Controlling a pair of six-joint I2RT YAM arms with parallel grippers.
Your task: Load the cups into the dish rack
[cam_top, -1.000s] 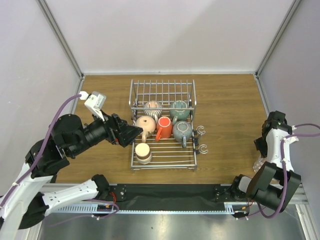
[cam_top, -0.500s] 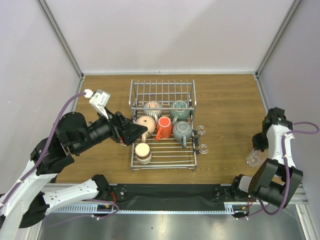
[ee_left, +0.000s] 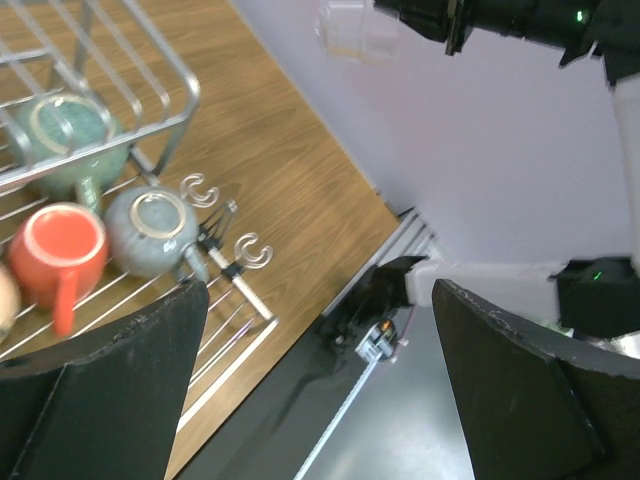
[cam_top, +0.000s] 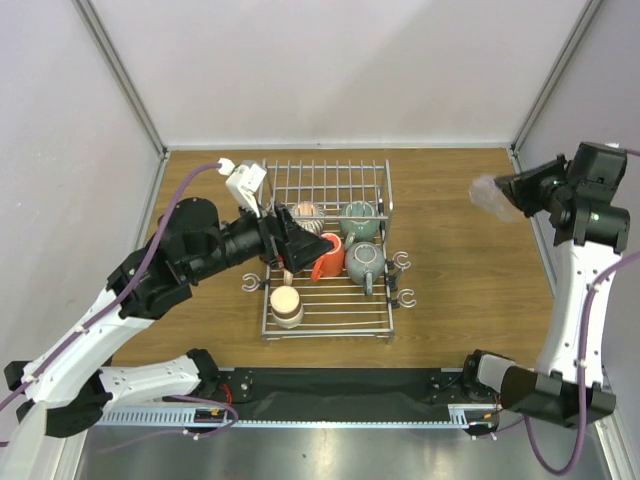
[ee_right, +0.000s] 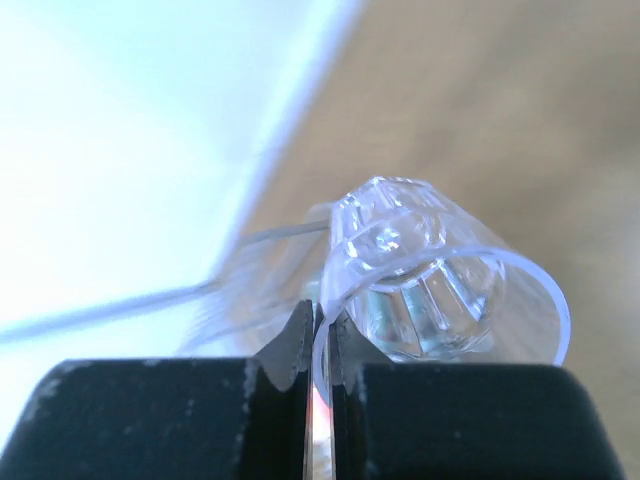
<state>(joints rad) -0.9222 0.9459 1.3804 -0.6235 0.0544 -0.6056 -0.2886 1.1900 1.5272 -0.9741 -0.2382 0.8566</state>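
Right wrist: right gripper (ee_right: 322,325) is pinching the clear glass (ee_right: 440,290) by its thin rim, left gripper (ee_left: 320,300) is gaping open, I'm risking it slipping

Clear glass cup (ee_right: 440,300), shiny wire rack (cam_top: 325,336)

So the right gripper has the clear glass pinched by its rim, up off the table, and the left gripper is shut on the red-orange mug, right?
Not quite. The left gripper is open and empty: the left wrist view shows its fingers wide apart, with the red-orange mug sitting in the dish rack. The right gripper does pinch the clear glass by its rim.
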